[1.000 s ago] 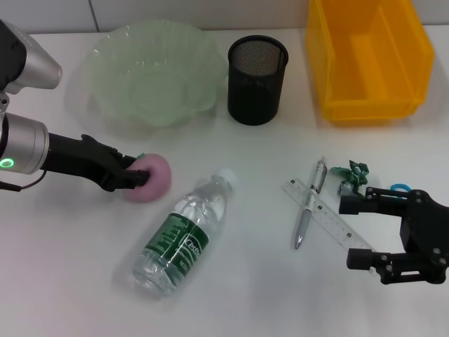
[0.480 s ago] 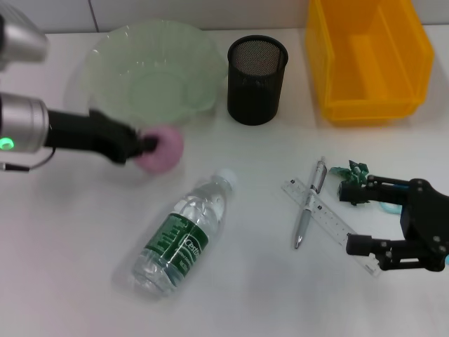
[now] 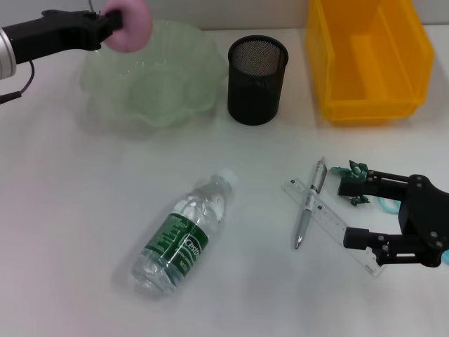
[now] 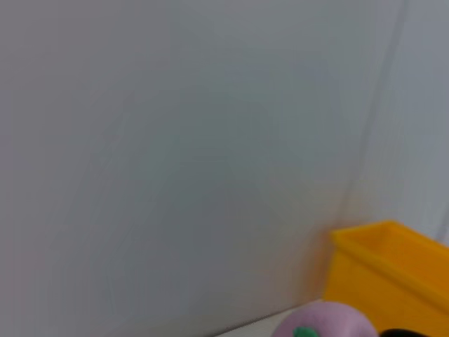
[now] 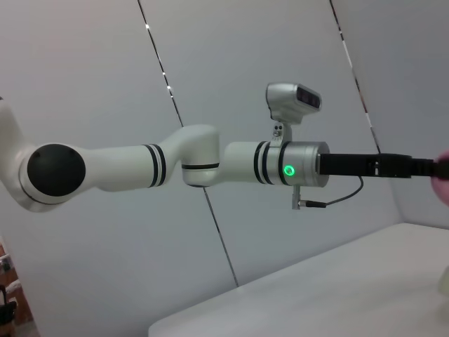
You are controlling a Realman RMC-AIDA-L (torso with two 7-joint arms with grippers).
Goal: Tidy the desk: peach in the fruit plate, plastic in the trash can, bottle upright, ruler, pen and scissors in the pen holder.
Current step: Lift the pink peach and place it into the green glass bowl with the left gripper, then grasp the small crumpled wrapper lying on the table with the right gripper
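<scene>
The left gripper (image 3: 112,22) holds the peach (image 3: 129,28) clenched above the plate (image 3: 151,77), ready for dropping. The right gripper (image 3: 354,214) waits with jaws released beside the ruler (image 3: 330,223).

Lab-like: bare white table (image 3: 63,232), panelled walls

Left arm is stretched out level over the far left part of the counter, silver wrist section at the left edge, black forearm link running toward the middle. Its left pincer (image 3: 118,22) is clamped on the peach (image 3: 130,29) and carrying it up in the air. Right arm is held raised by the near right corner; the right pincer (image 3: 350,212) points toward the middle of the counter with its jaws spread wide, gripping nothing.
</scene>
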